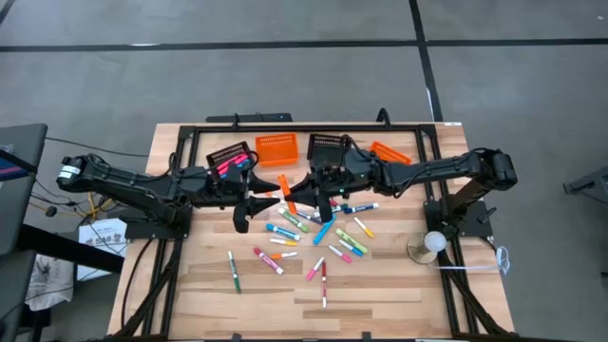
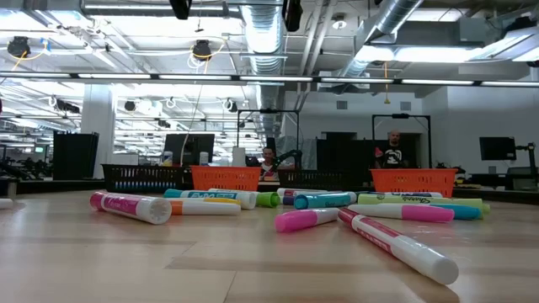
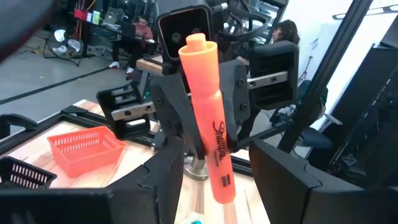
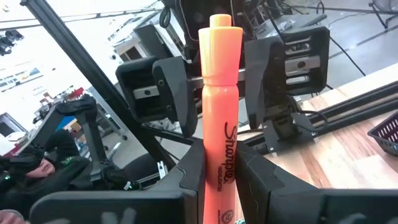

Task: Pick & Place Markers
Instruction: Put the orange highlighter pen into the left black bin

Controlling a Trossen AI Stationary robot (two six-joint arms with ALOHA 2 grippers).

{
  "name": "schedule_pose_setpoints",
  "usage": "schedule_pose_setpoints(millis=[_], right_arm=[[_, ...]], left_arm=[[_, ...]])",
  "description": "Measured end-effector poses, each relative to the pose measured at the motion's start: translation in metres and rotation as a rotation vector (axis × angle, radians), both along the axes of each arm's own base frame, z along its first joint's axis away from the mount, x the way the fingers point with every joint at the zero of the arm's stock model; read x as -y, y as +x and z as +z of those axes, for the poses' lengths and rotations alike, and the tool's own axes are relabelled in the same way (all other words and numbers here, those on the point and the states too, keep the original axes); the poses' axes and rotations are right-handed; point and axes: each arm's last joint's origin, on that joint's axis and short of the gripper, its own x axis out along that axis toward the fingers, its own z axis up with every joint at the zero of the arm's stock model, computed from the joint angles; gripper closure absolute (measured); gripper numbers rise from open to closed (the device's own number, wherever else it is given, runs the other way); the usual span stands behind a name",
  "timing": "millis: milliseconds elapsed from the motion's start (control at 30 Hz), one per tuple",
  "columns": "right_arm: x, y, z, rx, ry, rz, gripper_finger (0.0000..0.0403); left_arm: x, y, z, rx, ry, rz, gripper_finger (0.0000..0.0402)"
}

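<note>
Meanwhile both arms are meeting over the middle of the table (image 1: 380, 294), and from above their dark links are leaving most of what is passing between them in view. The right hand (image 4: 221, 163) is gripping an orange highlighter (image 4: 219, 93) by its lower barrel, fingers pressed against it on both sides, cap pointing up; the barrel's bottom end is running out of the right wrist view. The left hand (image 3: 214, 163) is facing it with its fingers standing apart either side of the same highlighter, and whether they are touching it is hard to tell. From above, a long orange stretch is showing between the two hands.

Below them the other markers (image 1: 313, 242) are lying scattered on the wood, several overlapping, some partly hidden under the arms. Along the far edge, orange and black baskets (image 1: 276, 147) are sitting, one with pink markers inside. Across the room, people (image 2: 392, 151) are sitting too far off to make out.
</note>
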Motion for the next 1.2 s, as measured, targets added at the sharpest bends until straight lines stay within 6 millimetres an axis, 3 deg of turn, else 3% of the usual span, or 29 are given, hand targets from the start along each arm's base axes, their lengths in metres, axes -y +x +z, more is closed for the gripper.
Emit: schedule_pose_setpoints(millis=[300,867,1200], right_arm=[[-0.009,-0.001,0.001,0.012,-0.029,-0.019,0.0351],[-0.001,0.001,-0.005,-0.035,-0.046,-0.08,0.0351],[-0.005,0.001,-0.002,-0.007,-0.04,-0.08,0.0351]], left_arm=[[-0.005,0.012,-0.004,0.031,-0.012,0.007,0.0198],[-0.004,0.012,0.001,0.085,-0.066,-0.037,0.0191],[-0.008,0.024,-0.01,0.034,-0.08,-0.033,0.0185]])
